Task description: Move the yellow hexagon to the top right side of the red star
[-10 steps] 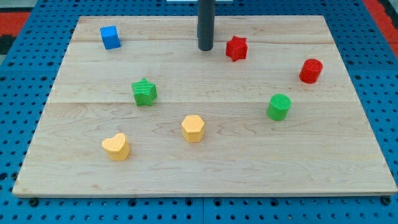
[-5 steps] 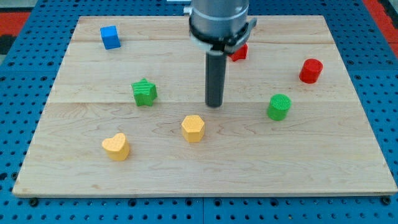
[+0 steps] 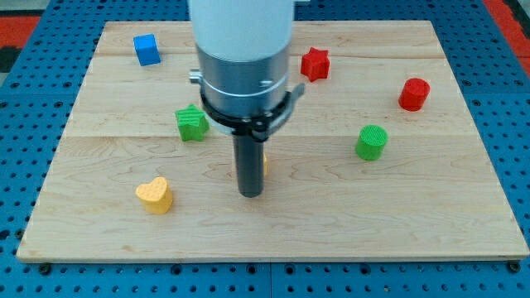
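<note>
My tip [image 3: 250, 194] rests on the board near the view's bottom centre. The rod covers almost all of the yellow hexagon [image 3: 264, 164], of which only a sliver shows at the rod's right edge, so the tip sits just below and in front of it. The red star [image 3: 315, 63] lies near the view's top, right of centre, far above the tip.
A yellow heart [image 3: 155, 195] lies left of the tip. A green star [image 3: 192, 122] is partly behind the arm's body. A blue cube [image 3: 146, 49] is at top left, a red cylinder [image 3: 413, 93] at right, a green cylinder [image 3: 372, 141] below it.
The rod has moved from beside the red star down the view and slightly left, and now stands over the yellow hexagon's front. The blocks appear unmoved.
</note>
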Tool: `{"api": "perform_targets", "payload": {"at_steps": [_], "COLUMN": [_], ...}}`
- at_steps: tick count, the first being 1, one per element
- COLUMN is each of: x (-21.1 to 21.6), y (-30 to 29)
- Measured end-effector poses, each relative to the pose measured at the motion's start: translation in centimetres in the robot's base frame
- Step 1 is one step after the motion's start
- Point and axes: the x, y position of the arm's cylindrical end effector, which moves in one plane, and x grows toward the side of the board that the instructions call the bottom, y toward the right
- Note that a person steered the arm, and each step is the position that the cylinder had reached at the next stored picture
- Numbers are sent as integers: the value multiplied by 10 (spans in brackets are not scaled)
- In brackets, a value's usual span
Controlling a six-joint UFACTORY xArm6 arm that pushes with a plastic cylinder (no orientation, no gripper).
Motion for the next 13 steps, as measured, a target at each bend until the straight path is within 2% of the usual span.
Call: {"api": "perform_targets", "payload": {"at_steps": [1,3,4,6,7,9,11,13], "x": [-22,-77,-99,-125,-127,-142,-163,-179], "y": [-6,26,10,14,-28,50,24,124]}}
